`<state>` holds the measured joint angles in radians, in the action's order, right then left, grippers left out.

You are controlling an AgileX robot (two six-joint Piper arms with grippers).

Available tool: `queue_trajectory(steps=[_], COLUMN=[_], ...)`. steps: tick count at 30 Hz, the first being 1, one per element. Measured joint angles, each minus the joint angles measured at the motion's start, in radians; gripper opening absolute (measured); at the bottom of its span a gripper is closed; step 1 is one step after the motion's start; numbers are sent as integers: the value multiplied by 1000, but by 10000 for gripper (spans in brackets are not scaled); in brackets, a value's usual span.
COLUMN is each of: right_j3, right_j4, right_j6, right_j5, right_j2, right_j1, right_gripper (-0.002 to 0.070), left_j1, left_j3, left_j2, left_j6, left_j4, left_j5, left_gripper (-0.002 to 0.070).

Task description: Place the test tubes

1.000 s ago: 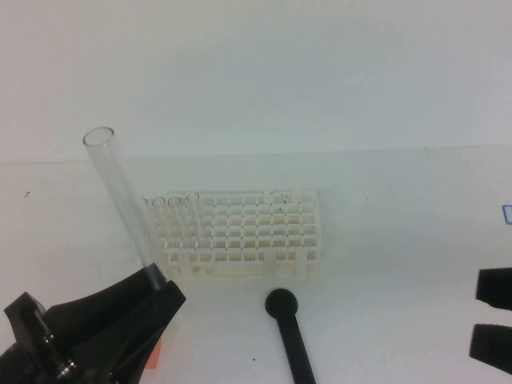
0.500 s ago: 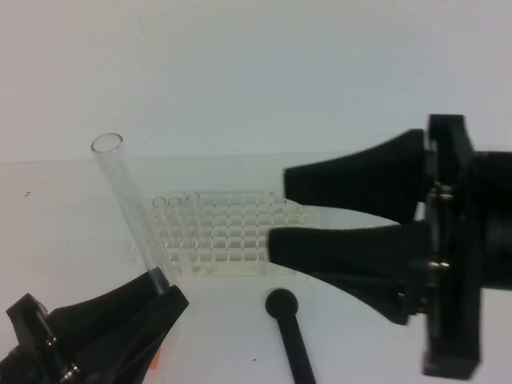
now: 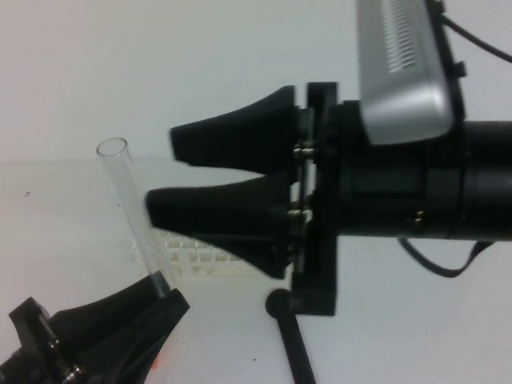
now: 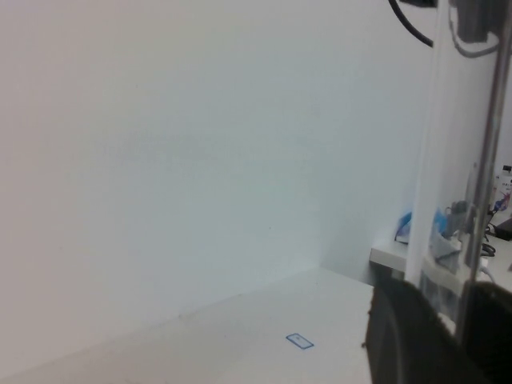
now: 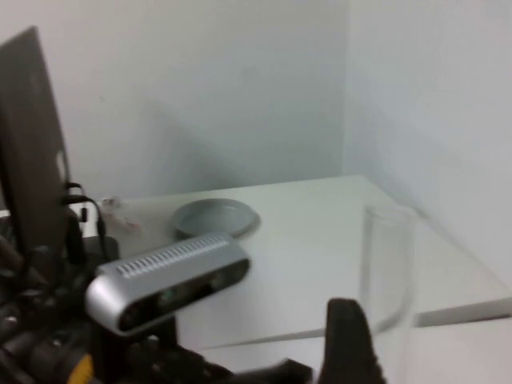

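Clear test tube (image 3: 134, 216) being pinched at its base by the left gripper (image 3: 164, 300)
The tube is leaning slightly, mouth up, above the table's near-left, just before the white test tube rack (image 3: 200, 262); the right gripper (image 3: 160, 170) is hovering beside its upper part, fingers spread.

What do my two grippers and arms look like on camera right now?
Both matte black. Left gripper, lower left at the tube: tapered wedge fingers, small screws. Right gripper, centre: same tapered fingers on a blocky plate, round black wrist, silver vented camera, black cable looping beneath.
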<state>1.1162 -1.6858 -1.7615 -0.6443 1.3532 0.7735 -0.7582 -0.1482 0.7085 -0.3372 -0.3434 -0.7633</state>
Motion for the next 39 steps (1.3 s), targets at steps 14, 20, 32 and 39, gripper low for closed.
queue_trajectory(steps=[14, 20, 32, 39], right_j3=[84, 90, 117, 117], right_j4=[0, 0, 0, 0], right_j6=[5, 24, 64, 61], right_j5=[8, 13, 1, -2], right_j2=[75, 85, 118, 118], right_j1=[55, 55, 55, 55], right_gripper=[430, 429, 293, 140], left_j1=[0, 0, 0, 0], left_j3=[0, 0, 0, 0], left_j2=[0, 0, 0, 0], left_j6=[-4, -4, -4, -10], left_j4=[0, 2, 2, 2], left_j5=[31, 31, 33, 31], left_gripper=[110, 110, 110, 109])
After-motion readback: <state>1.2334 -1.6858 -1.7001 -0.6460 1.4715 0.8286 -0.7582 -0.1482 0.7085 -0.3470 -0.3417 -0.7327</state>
